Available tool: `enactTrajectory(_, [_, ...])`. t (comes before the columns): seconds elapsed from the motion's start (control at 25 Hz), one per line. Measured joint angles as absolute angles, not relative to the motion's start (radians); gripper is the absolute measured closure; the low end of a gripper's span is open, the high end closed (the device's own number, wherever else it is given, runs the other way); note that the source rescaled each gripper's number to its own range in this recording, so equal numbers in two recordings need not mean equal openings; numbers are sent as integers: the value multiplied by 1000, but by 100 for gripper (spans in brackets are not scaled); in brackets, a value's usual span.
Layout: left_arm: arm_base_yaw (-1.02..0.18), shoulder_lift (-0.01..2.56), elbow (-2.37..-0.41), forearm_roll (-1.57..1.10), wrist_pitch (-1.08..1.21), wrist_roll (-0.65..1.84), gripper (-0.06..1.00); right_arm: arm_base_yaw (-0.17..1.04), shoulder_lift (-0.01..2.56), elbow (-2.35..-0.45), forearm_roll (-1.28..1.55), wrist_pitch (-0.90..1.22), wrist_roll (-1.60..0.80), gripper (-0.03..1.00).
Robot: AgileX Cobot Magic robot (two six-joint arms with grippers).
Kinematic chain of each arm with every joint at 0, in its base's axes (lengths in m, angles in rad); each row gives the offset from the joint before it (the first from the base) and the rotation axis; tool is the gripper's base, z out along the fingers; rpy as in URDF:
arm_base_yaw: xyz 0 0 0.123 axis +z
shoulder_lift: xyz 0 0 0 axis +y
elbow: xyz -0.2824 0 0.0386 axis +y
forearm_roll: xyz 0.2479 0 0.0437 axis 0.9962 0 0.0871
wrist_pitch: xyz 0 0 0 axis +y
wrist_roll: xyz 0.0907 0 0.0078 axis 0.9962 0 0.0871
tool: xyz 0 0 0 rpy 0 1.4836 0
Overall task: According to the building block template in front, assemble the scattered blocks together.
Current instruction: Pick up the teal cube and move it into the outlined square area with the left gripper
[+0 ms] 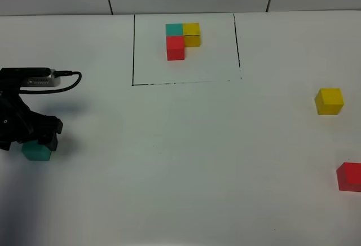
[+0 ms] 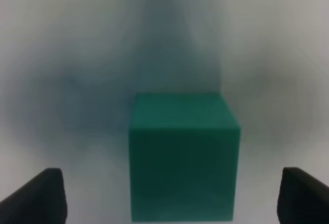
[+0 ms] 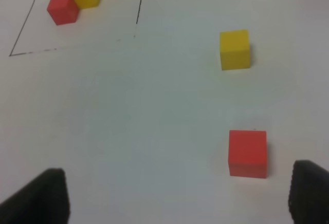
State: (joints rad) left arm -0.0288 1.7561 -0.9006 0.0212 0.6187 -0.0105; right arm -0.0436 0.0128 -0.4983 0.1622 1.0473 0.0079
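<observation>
left gripper [image 2: 175, 196] spread round teal cube [image 1: 36, 153] — half hidden | right gripper [image 3: 177, 198] spread | red cube [image 1: 350, 176] cropped

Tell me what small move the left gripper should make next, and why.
Probably close the left gripper on the teal cube. Its jaws stand open on either side of the cube, which sits centred between them, not yet gripped.

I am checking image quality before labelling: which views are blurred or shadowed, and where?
Left wrist view: blurred throughout; the teal cube has soft edges, with dark shadow haze on the table around it. Right wrist view: slightly soft, yet the yellow cube and red cube read clearly. Exterior high view: sharpest, no glare.
</observation>
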Motion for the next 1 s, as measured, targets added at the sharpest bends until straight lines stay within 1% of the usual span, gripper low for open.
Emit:
enactTrajectory(0.48, [-29, 1841, -901, 0, 583, -13, 10, -44, 13, -498, 162, 1047, 8, 20])
enactTrajectory(0.64, [-29, 1842, -901, 0, 566, -13, 14, -44, 13, -498, 162, 1047, 8, 20])
enactTrajectory(0.72, [-29, 1842, -901, 0, 566, -13, 23, -44, 13, -498, 162, 1047, 8, 20])
enactTrajectory(0.8, [-29, 1842, -901, 0, 569, -13, 37, -44, 13, -498, 162, 1047, 8, 20])
enactTrajectory(0.84, [-29, 1842, -901, 0, 574, -13, 48, -44, 13, -498, 162, 1047, 8, 20])
enactTrajectory(0.88, [-29, 1842, -901, -5, 579, -13, 61, -44, 13, -498, 162, 1047, 8, 20])
enactTrajectory(0.96, [-29, 1842, -901, -5, 588, -13, 91, -44, 13, -498, 162, 1047, 8, 20])
enactTrajectory(1.0, [-29, 1842, -903, -7, 592, -13, 94, -44, 13, -498, 162, 1047, 8, 20])
